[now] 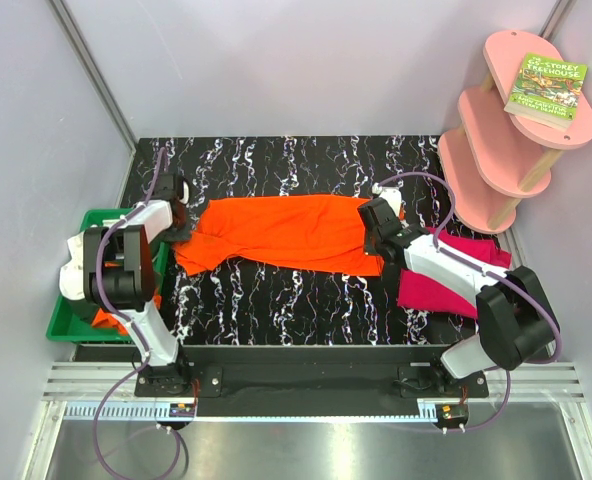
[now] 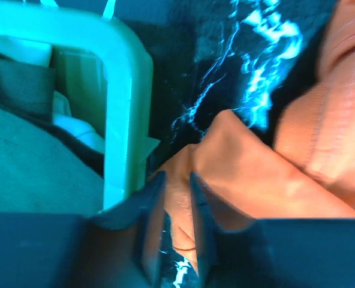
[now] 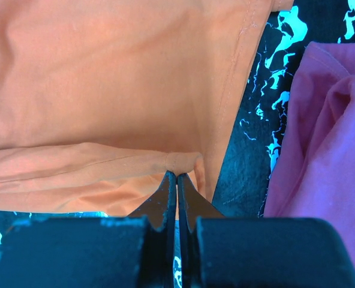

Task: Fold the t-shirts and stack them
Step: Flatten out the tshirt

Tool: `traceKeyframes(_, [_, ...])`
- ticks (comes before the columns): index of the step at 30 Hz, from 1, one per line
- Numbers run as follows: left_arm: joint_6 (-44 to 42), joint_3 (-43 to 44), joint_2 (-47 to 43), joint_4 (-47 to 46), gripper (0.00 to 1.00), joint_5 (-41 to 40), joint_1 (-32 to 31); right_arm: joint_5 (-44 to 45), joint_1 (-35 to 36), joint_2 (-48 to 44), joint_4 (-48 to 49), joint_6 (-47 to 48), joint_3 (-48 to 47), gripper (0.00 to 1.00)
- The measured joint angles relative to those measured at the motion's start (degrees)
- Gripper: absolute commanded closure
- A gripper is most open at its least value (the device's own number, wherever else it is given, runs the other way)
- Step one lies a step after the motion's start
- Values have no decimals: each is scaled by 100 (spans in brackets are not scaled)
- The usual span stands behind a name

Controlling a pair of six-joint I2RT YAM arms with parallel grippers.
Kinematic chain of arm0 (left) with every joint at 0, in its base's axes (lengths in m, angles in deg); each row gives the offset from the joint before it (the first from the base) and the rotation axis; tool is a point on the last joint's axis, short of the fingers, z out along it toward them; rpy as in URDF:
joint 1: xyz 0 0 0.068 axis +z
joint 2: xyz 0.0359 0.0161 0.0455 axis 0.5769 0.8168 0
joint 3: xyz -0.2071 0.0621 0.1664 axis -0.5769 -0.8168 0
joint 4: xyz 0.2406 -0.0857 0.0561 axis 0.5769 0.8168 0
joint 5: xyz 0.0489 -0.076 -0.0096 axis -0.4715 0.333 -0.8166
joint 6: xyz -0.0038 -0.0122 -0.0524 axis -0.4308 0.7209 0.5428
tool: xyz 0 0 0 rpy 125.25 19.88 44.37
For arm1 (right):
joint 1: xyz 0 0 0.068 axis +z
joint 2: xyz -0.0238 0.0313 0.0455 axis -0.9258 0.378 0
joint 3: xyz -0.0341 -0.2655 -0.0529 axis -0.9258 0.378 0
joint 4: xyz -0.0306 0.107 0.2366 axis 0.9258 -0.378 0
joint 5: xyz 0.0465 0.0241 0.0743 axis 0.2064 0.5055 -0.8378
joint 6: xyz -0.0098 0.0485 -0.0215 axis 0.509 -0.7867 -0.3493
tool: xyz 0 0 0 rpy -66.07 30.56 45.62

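A bright orange t-shirt [image 1: 286, 232] lies spread across the middle of the black marbled table. At its left corner, beside the bin, my left gripper [image 1: 181, 232] is low over the cloth. In the left wrist view its fingers [image 2: 174, 175] stand narrowly open with a tip of the orange t-shirt [image 2: 255, 174] between them. My right gripper [image 1: 369, 240] is at the shirt's right end. In the right wrist view it [image 3: 177, 174] is shut, pinching a folded edge of the orange t-shirt [image 3: 117, 90]. A magenta t-shirt [image 1: 436, 290] lies roughly folded under the right arm, and it [image 3: 327, 132] shows beside the orange one.
A green plastic bin [image 1: 61, 325] stands at the table's left edge with orange cloth [image 1: 106, 318] inside; its rim [image 2: 123, 90] is right beside my left fingers. A pink tiered shelf [image 1: 506, 130] with a book [image 1: 546, 85] stands at the back right.
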Motion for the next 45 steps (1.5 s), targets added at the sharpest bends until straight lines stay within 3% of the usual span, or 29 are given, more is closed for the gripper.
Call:
traceKeyframes(1, [-20, -31, 13, -2, 93, -48, 4, 0, 0, 0, -4, 0, 2, 100])
traceKeyframes(3, [-42, -114, 26, 9, 100, -92, 42, 0, 0, 0, 2, 0, 2, 100])
traceKeyframes(13, [-136, -514, -328, -52, 100, 17, 109, -13, 0, 0, 17, 0, 2, 100])
traceKeyframes(23, [-267, -605, -2070, 186, 100, 638, 549, -22, 0, -72, 22, -92, 26, 100])
traceKeyframes(33, [-269, -575, -2286, 468, 100, 992, 627, -59, 0, -426, 15, -129, 166, 100])
traceKeyframes(45, [-280, 662, -3982, 1130, 100, 2100, 627, 173, 0, -1965, -776, 306, -420, 100])
